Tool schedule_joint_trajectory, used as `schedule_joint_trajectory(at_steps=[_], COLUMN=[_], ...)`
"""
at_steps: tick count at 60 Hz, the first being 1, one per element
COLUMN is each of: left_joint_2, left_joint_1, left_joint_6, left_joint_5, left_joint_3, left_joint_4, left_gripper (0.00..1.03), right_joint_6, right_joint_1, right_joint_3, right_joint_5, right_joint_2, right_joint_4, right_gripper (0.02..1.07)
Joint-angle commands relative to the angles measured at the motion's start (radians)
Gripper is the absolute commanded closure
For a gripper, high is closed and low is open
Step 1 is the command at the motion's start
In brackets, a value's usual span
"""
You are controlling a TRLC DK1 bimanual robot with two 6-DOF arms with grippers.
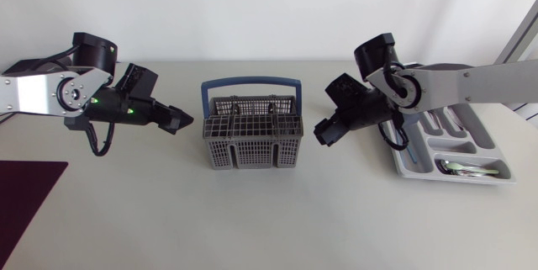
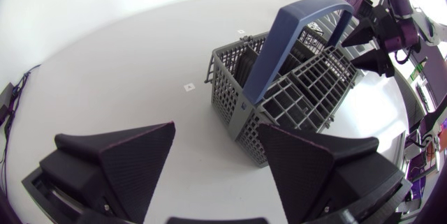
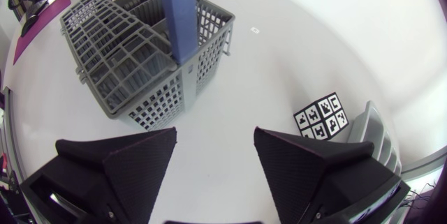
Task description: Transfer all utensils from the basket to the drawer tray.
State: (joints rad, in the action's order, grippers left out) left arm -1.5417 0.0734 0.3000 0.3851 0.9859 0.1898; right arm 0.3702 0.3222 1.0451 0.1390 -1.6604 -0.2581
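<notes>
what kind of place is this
Probably a robotics lab bench rather than a kitchen: a plain white table, a cutlery basket and drawer tray laid out, and a printed marker tag by the tray.

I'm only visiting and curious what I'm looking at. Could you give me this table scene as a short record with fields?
Basket: grey plastic mesh basket with blue handle, mid-table; no utensils seen inside
Tray: grey plastic drawer tray at right, shiny metal utensils in its front compartment
Left gripper: open, empty, left of basket
Right gripper: open, empty, between basket and tray
Other: dark maroon mat, near-left corner
</notes>
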Motion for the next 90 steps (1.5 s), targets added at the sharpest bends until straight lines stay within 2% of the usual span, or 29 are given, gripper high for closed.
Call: schedule_joint_trajectory(at_steps=[1,15,34,43,47,50,57,64,66,74,84,90], left_joint_2=[0.032,0.104,0.121,0.227,0.298,0.345,0.483,0.592,0.618,0.703,0.750,0.808], left_joint_1=[0.008,0.003,-0.006,-0.020,-0.021,-0.021,-0.023,-0.026,-0.034,-0.069,-0.095,-0.112], left_joint_6=[0.008,0.016,0.022,0.025,0.025,0.025,0.018,0.004,-0.018,-0.027,-0.052,-0.044], left_joint_5=[0.006,0.006,0.006,0.003,-0.015,-0.028,-0.058,-0.083,-0.114,-0.141,-0.143,-0.143], left_joint_3=[-0.039,-0.067,-0.095,-0.136,-0.155,-0.170,-0.213,-0.254,-0.260,-0.286,-0.316,-0.352], left_joint_4=[0.013,0.036,0.034,0.039,0.045,0.046,0.051,0.046,0.046,0.045,0.051,0.031], left_gripper=[0.16,0.16,0.16,0.13,0.06,0.05,0.05,0.05,0.04,0.04,0.05,0.04], right_joint_6=[0.001,-0.030,-0.031,-0.013,-0.005,0.007,0.030,0.050,0.061,0.085,0.053,0.027], right_joint_1=[0.034,0.113,0.095,0.080,0.080,0.075,0.034,-0.017,-0.038,-0.129,-0.245,-0.290], right_joint_3=[-0.034,-0.020,-0.045,-0.125,-0.158,-0.183,-0.247,-0.300,-0.312,-0.353,-0.393,-0.435], right_joint_5=[-0.016,-0.075,-0.105,-0.157,-0.193,-0.211,-0.233,-0.234,-0.233,-0.210,-0.147,-0.141], right_joint_2=[0.016,0.014,0.025,0.165,0.238,0.292,0.422,0.528,0.562,0.679,0.777,0.855], right_joint_4=[0.003,0.006,0.003,0.002,0.000,-0.004,-0.015,-0.010,-0.012,-0.021,-0.041,-0.001], right_gripper=[0.22,0.22,0.22,0.21,0.13,0.07,0.06,0.06,0.06,0.06,0.06,0.06])
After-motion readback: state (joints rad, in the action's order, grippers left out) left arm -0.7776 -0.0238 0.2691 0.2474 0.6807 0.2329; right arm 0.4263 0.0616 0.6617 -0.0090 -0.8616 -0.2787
